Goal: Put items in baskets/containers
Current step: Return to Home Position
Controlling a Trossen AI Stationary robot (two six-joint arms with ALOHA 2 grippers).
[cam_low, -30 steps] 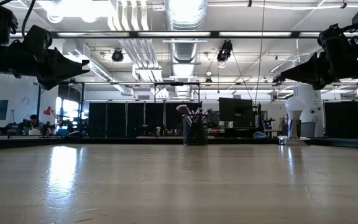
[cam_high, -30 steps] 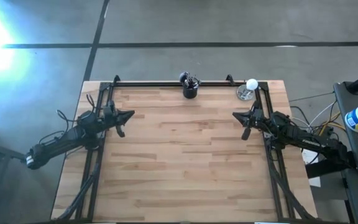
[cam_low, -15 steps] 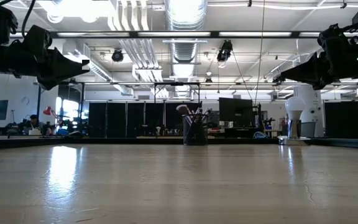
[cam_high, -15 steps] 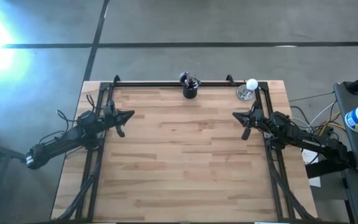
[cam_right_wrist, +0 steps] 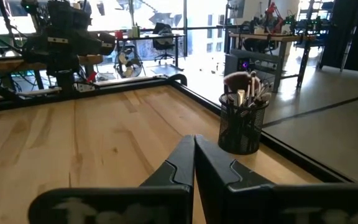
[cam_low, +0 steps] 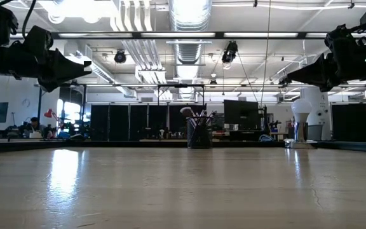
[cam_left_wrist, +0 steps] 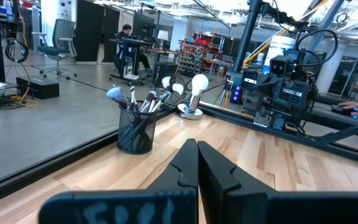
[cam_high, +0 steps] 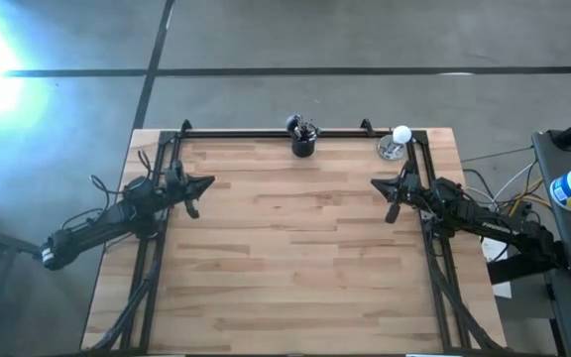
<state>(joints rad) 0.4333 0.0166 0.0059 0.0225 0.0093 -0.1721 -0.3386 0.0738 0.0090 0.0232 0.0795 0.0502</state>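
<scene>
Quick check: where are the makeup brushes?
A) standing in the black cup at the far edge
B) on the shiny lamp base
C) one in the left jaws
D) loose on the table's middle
A: the brushes stand heads-up in the black cup at the far edge; the left gripper and right gripper have jaws shut, holding nothing.

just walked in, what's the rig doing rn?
Nothing is being handled at the moment. The brushes stand heads-up in the black cup at the middle of the table's far edge, with a small lamp with a white bulb near the far right corner. The left gripper and right gripper hang above the table's left and right sides, both shut and empty, pointing toward each other.
</scene>
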